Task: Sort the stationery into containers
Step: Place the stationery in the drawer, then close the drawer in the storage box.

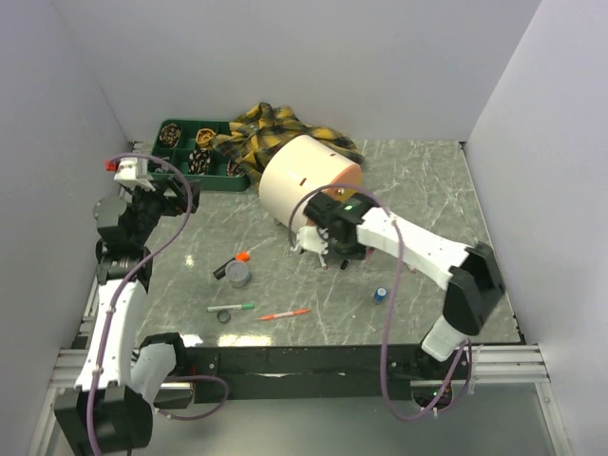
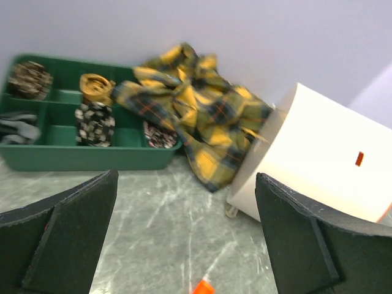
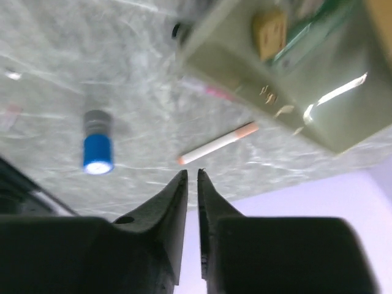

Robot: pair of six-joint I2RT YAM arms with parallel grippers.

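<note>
The cream drum (image 1: 302, 180) lies on its side near the middle of the grey marbled counter (image 1: 427, 190), its flat orange front turned toward 3 o'clock. The yellow-and-black plaid cloth (image 1: 275, 128) is bunched against it at 12 o'clock. The dark green divided tray (image 1: 180, 133) sits at 10 o'clock from the drum, against the back wall, with the cloth draped over its right end. The left wrist view shows patterned cloth rolls (image 2: 95, 122) in several of the tray's compartments. The left gripper (image 2: 185, 184) hangs above bare counter at 9 o'clock from the drum, pointing at the tray and cloth, its jaws wide apart with nothing between them. The right gripper (image 3: 192, 174) is low at the drum's 5 o'clock side, right by the front. Its jaws are almost together, with only a thin slit between them and nothing visible in it. Loose stationery lies at 7 o'clock from the drum. The black highlighter with orange cap (image 1: 231, 263) is just beside a grey tape roll (image 1: 239, 276). Nearer the arm bases are a green-tipped pen (image 1: 233, 308), a small dark ring (image 1: 223, 317) just beside it, and an orange pen (image 1: 283, 313). A small blue-capped cylinder (image 1: 380, 294) stands apart at 5 o'clock from the drum. The right wrist view also shows a pale stick with orange ends (image 3: 217, 143) beside a blurred boxy shape.
</note>
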